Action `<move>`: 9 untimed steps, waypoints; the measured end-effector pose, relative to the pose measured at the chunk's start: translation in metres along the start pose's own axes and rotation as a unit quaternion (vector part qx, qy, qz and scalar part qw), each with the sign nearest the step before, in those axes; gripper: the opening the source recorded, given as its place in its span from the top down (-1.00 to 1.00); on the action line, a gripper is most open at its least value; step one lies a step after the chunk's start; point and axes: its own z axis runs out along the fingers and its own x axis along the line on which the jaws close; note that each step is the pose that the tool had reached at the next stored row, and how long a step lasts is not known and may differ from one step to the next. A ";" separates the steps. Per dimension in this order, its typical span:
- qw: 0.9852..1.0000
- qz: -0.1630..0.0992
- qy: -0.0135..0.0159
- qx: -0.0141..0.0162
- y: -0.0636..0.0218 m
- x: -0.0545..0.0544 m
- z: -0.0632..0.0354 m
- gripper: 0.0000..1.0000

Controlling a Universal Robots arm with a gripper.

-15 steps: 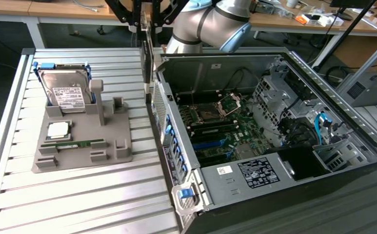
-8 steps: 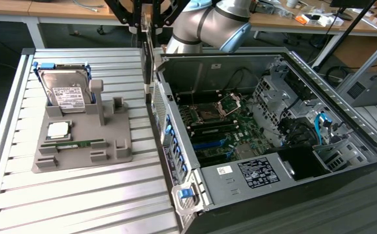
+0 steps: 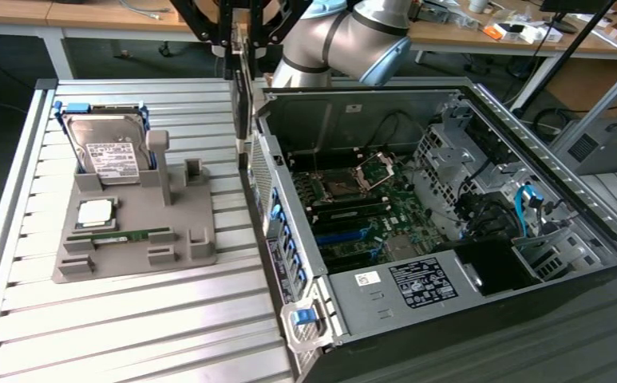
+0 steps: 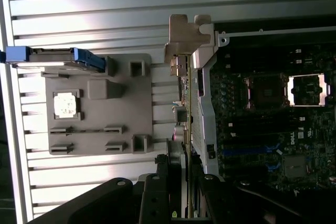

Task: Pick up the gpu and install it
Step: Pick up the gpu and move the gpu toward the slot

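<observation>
The gpu (image 3: 242,96) hangs edge-on, a thin dark card held above the gap between the grey fixture and the open computer case. My gripper (image 3: 239,36) is shut on its upper end, at the top of the exterior view. In the wrist view the gpu (image 4: 182,85) runs away from my gripper (image 4: 185,163), its silver bracket at the far end. The black fingers (image 4: 157,182) press on either side of the board. The card lies along the case's side wall, outside the motherboard (image 4: 262,124).
A grey fixture (image 3: 180,247) on the slatted metal table (image 3: 127,327) holds a hard drive (image 3: 111,155), a processor chip (image 3: 95,211) and a memory stick (image 3: 122,237). The open case (image 3: 393,279) lies at the exterior view's right with its motherboard (image 3: 361,207) exposed.
</observation>
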 end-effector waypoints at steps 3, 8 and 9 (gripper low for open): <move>1.000 0.000 0.000 0.000 0.0000 0.000 0.0010 0.47; 1.000 0.000 0.000 0.001 0.0000 -0.001 0.0020 0.47; 1.000 0.000 0.000 0.001 0.0000 -0.001 0.0022 0.47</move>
